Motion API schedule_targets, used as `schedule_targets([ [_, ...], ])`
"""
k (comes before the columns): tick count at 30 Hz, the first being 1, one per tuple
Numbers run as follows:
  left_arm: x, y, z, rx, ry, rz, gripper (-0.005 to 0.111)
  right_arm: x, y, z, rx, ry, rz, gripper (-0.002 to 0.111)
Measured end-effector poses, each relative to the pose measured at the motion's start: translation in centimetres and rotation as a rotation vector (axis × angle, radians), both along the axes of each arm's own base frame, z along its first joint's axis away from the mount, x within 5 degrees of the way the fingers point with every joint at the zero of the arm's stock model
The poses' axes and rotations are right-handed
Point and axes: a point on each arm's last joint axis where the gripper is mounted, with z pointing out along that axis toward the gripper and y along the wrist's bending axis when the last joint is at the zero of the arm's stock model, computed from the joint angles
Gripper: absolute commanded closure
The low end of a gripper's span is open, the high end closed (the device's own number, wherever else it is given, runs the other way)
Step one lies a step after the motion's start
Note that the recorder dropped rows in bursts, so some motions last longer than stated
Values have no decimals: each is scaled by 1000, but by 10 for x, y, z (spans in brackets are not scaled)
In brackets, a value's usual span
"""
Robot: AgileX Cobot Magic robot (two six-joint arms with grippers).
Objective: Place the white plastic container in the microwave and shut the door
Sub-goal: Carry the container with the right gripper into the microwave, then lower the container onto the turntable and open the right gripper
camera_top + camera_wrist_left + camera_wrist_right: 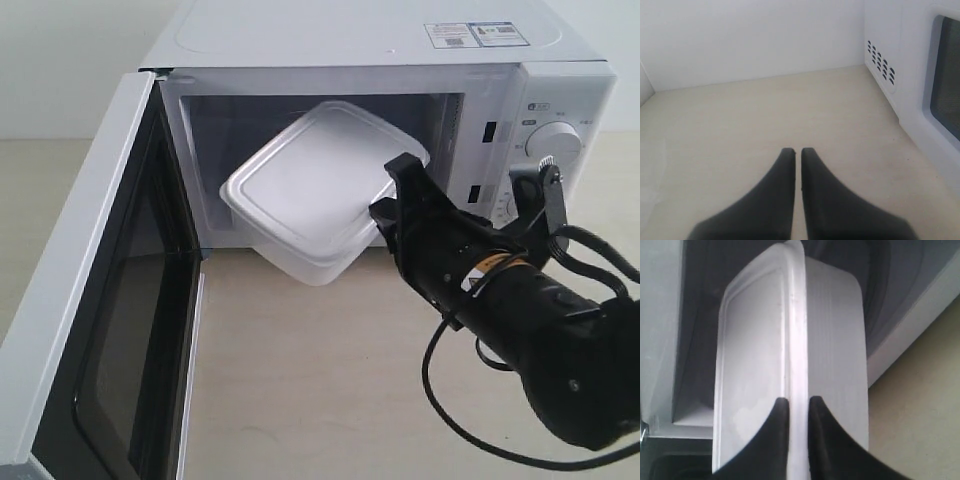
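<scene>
Pinches, with the right gripper (796,400), the lid rim of the white plastic container (755,365): jaws narrow, clamped on that thin edge. Holds the container tilted, far end already past the mouth of the microwave (380,40), near end hanging out above the table (320,380) and clear of it. Looks about halfway into the opening; cannot tell whether the far corner touches the floor inside. Leaves the door (80,300) swung wide on the left, dark inner face showing. Hovers the left gripper (797,151) low over the table beside the microwave's vented side, tips nearly together, gripping nothing. Counts as done: pick-up and carry to the opening. Leaves to do, by judgement: push the container fully in, level it, let go, pull the arm clear, swing the door shut.
</scene>
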Motion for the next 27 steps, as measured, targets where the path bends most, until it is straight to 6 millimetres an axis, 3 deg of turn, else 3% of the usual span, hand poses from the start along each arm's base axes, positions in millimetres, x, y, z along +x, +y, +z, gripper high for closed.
schedule_targets([
  [18,0,0,0,0,0,0,102,45,36,1,-14,-34,-64,108],
  [27,0,0,0,0,0,0,102,56,41,0,-19,-34,-110,108],
])
